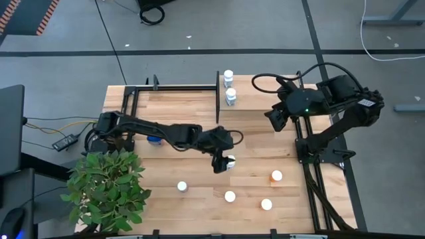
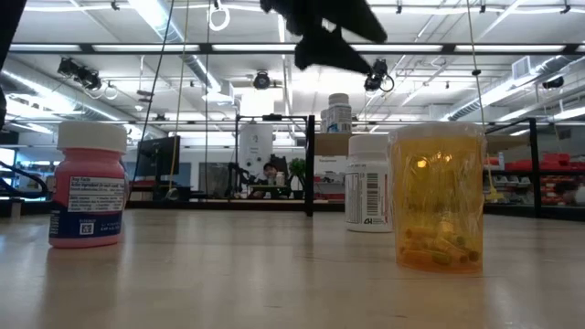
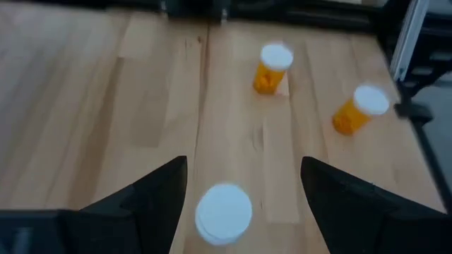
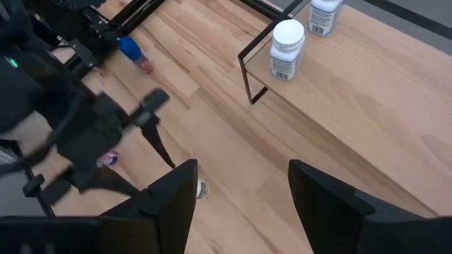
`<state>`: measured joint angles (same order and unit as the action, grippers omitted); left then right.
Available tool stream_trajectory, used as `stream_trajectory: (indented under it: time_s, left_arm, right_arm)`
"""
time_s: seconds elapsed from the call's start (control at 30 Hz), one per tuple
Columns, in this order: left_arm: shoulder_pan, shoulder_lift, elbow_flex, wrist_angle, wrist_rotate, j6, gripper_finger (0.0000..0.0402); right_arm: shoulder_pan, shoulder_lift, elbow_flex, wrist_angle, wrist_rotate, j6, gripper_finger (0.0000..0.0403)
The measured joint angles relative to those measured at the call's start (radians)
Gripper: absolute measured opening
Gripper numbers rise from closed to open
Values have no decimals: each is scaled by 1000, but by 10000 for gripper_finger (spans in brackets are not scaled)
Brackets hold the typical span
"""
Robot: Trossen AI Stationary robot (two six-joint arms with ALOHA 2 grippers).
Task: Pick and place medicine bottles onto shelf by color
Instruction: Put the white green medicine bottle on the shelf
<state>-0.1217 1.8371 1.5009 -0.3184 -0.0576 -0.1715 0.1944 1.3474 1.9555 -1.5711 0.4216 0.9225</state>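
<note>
My left gripper (image 1: 222,162) (image 3: 244,190) is open and hovers over the middle of the table. Its fingers stand on either side of a white-capped bottle (image 3: 224,212) (image 1: 230,162) that stands on the table below; the cap hides the body's colour. Two orange bottles (image 3: 272,70) (image 3: 360,109) stand beyond it. Two white bottles (image 1: 228,78) (image 1: 230,97) stand on the light-wood shelf panel (image 1: 259,99) (image 4: 367,99), beside its black rail. A blue-capped bottle (image 1: 154,139) stands near the left arm. My right gripper (image 1: 275,119) (image 4: 240,204) waits open, raised near the shelf.
More white-capped bottles stand toward the table's near edge (image 1: 182,187) (image 1: 230,196) (image 1: 266,204) (image 1: 276,176). The low view shows a pink one (image 2: 87,187), a white one (image 2: 368,183) and an orange one (image 2: 439,196). A green plant (image 1: 109,189) fills the near left corner.
</note>
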Motion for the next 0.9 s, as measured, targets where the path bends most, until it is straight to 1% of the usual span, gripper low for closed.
stream_trajectory:
  time_s: [0.17, 0.53, 0.63, 0.8, 0.9]
  left_arm:
    - [-12, 36, -40, 21, 0, 9, 281]
    - [-14, 135, -40, 50, -10, 12, 281]
    - [-18, 156, -40, 51, -18, 34, 281]
    - [-23, 174, -38, 55, -80, 37, 281]
    - [-23, 177, -41, 30, -88, 38, 281]
  right_arm:
    - [0, 16, -1, 0, -3, 27, 229]
    - [1, 42, -1, 0, -28, 110, 229]
    - [1, 44, -1, 0, -30, 124, 229]
    - [1, 43, -1, 0, -30, 137, 229]
    - [1, 43, -1, 0, -30, 137, 229]
